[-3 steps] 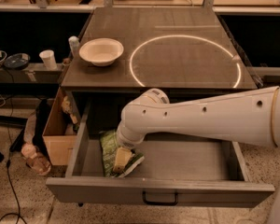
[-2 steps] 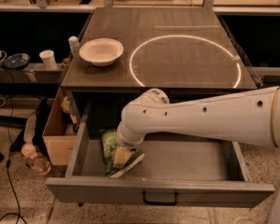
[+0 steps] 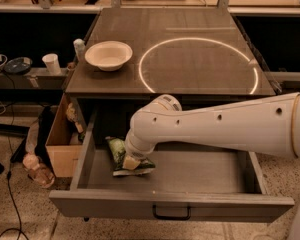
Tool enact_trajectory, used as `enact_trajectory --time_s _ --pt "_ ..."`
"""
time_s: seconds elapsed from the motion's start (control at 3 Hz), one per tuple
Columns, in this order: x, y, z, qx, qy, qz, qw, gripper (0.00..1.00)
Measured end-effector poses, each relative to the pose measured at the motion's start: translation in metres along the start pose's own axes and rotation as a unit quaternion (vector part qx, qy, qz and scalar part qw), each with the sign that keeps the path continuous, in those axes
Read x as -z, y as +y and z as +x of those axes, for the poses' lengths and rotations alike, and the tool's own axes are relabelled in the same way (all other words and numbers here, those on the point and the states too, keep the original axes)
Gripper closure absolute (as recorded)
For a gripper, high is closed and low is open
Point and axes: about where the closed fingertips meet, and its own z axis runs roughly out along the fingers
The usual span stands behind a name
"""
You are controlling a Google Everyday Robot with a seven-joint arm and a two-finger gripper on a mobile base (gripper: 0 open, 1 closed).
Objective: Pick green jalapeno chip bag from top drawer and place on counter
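Observation:
The green jalapeno chip bag (image 3: 118, 153) lies at the left of the open top drawer (image 3: 170, 205), its white bottom edge toward the drawer front. My gripper (image 3: 131, 160) reaches down into the drawer and sits right on the bag, mostly hidden behind my white wrist. The arm comes in from the right across the drawer. The counter (image 3: 190, 39) with its glowing white circle is above the drawer.
A white bowl (image 3: 108, 55) stands on the counter's left part. A tan cardboard box (image 3: 60, 149) stands on the floor left of the drawer. A white cup (image 3: 51, 63) and clutter sit on a low shelf at far left.
The bag's front edge has shifted toward the drawer's back, while my wrist has stayed in place; the bag looks a little more gathered under the gripper.

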Motion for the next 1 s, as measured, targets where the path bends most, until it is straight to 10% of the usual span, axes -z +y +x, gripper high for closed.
enact_trajectory --time_s 0.33,1.0 --pt "0.0 0.0 0.0 0.0 0.0 0.0 1.0 0.95" --pt "0.0017 0.0 -0.0003 0.0 -0.003 0.0 1.0 1.0"
